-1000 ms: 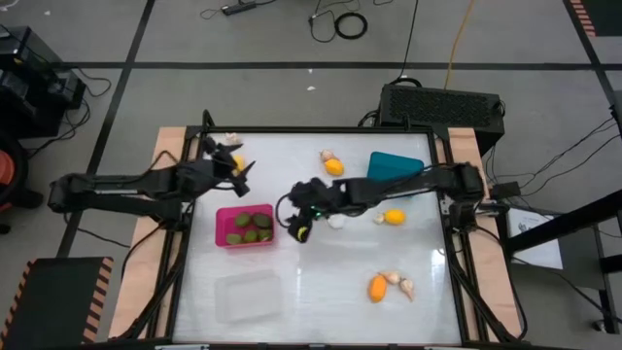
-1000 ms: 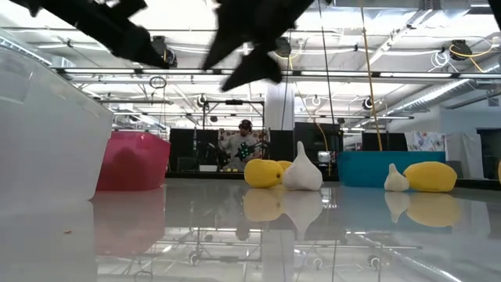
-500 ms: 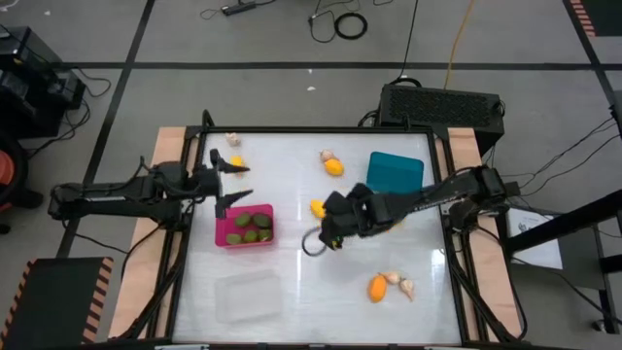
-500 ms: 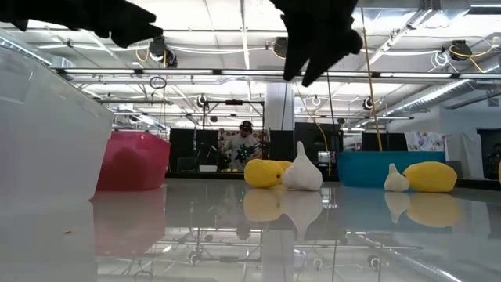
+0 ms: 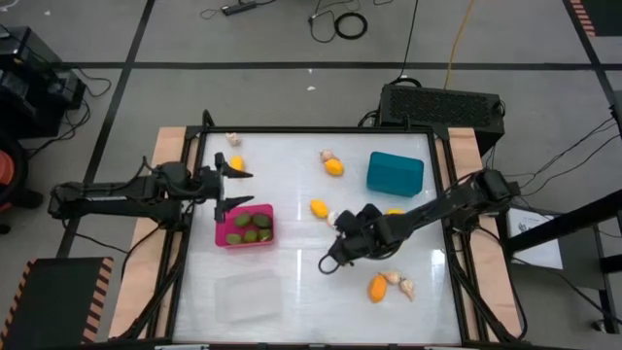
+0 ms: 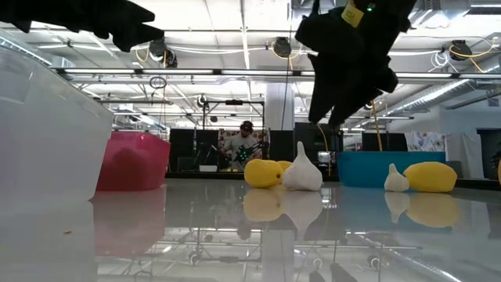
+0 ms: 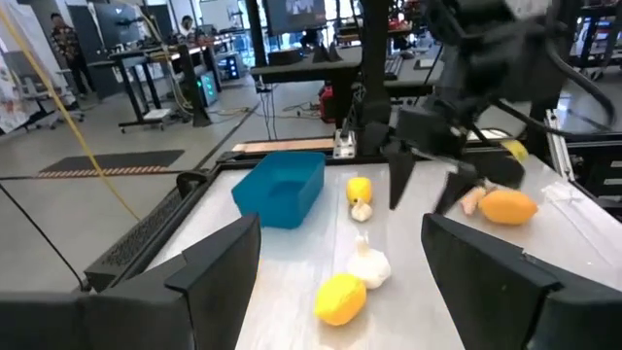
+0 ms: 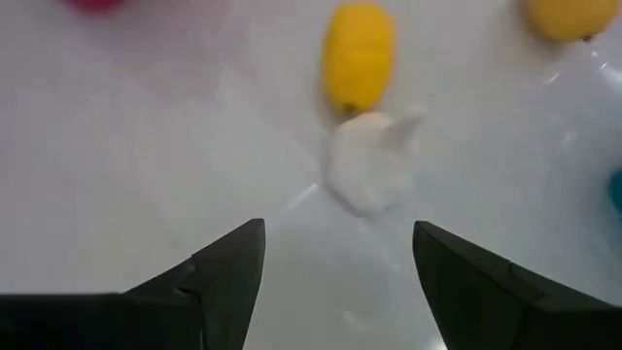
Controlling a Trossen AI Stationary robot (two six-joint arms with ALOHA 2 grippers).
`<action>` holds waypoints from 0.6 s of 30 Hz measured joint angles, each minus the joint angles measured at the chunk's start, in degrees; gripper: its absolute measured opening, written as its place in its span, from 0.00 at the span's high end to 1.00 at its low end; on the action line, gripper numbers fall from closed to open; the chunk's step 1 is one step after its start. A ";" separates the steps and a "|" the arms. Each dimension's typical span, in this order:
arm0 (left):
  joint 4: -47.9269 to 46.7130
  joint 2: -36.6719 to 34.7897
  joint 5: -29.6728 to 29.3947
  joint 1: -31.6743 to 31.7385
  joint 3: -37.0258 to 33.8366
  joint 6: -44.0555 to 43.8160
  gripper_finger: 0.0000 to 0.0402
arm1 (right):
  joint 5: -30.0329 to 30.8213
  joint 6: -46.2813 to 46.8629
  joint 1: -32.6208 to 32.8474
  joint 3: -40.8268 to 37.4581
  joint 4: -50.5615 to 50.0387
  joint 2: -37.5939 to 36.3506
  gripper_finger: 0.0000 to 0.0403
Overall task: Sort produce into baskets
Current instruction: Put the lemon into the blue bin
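The pink basket [image 5: 245, 226] holds five olive-green fruits [image 5: 255, 222]. The teal basket [image 5: 395, 173] stands at the far right and the clear basket [image 5: 248, 295] at the near left. Yellow fruits [image 5: 318, 207] and garlic bulbs [image 5: 333, 218] lie loose on the table. My right gripper [image 5: 330, 259] hangs open and empty above the table's middle, nearer me than that yellow fruit [image 8: 360, 53] and bulb [image 8: 374, 170]. My left gripper [image 5: 240, 187] is open and empty just beyond the pink basket's far left corner; it also shows in the left wrist view [image 7: 340, 222].
More produce lies about: a yellow fruit [image 5: 236, 162] and bulb [image 5: 231, 139] at the far left, a pair [image 5: 331, 165] beside the teal basket, a yellow fruit [image 5: 394, 211] under my right arm, an orange fruit [image 5: 377, 288] and bulbs [image 5: 398, 283] at the near right.
My right gripper has swung from beside the pink basket toward the table's right and near edges, staying open and empty. My left gripper has shifted a little toward the table's near edge, then kept still.
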 joint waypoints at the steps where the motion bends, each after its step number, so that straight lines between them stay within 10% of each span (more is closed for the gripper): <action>1: 0.03 0.15 0.00 0.00 0.00 -0.01 0.27 | 0.11 0.55 -0.27 -1.37 0.88 -1.35 0.37; 18: 0.29 2.78 -0.46 0.02 0.00 0.40 0.27 | -3.15 5.18 -5.61 -11.29 -1.98 -9.31 0.37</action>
